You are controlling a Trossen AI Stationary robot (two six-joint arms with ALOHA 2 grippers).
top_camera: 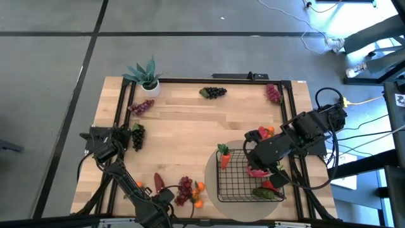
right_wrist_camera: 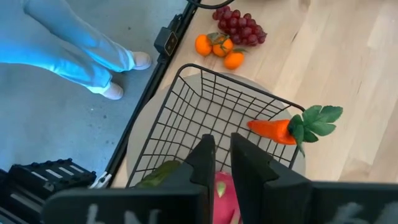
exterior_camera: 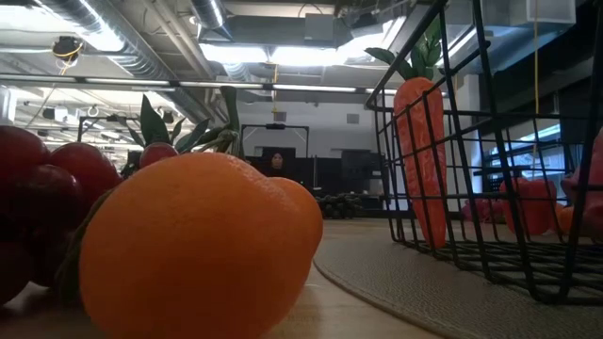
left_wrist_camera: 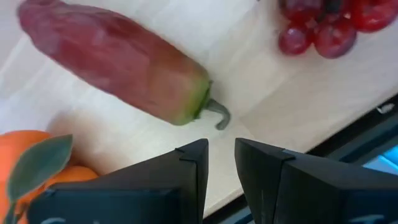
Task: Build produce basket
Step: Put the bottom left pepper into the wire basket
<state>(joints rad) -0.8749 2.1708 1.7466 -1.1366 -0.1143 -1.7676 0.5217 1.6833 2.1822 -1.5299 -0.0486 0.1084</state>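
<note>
At the near left of the bench [top_camera: 183, 126], the left end effector [left_wrist_camera: 219, 163] hangs low over a red pepper [left_wrist_camera: 115, 59]. Its fingers are a narrow gap apart and hold nothing, lined up with the stalk end as if to pick it up. Just beside the pepper lie red grapes [top_camera: 184, 187] and small oranges [top_camera: 198, 195], loose and probably waiting their turn. More grape bunches lie well apart toward the far and left sides.

Further right, the basket [top_camera: 237, 183] sits on a round grey mat [top_camera: 211, 172], which seems to mark its spot. A carrot [top_camera: 224, 157] leans in its left corner; a green pepper [top_camera: 266, 193] lies at the near wall.

The right end effector [right_wrist_camera: 222, 163] hovers over the basket above a pink fruit [right_wrist_camera: 224, 194], its fingers almost shut and empty.
</note>
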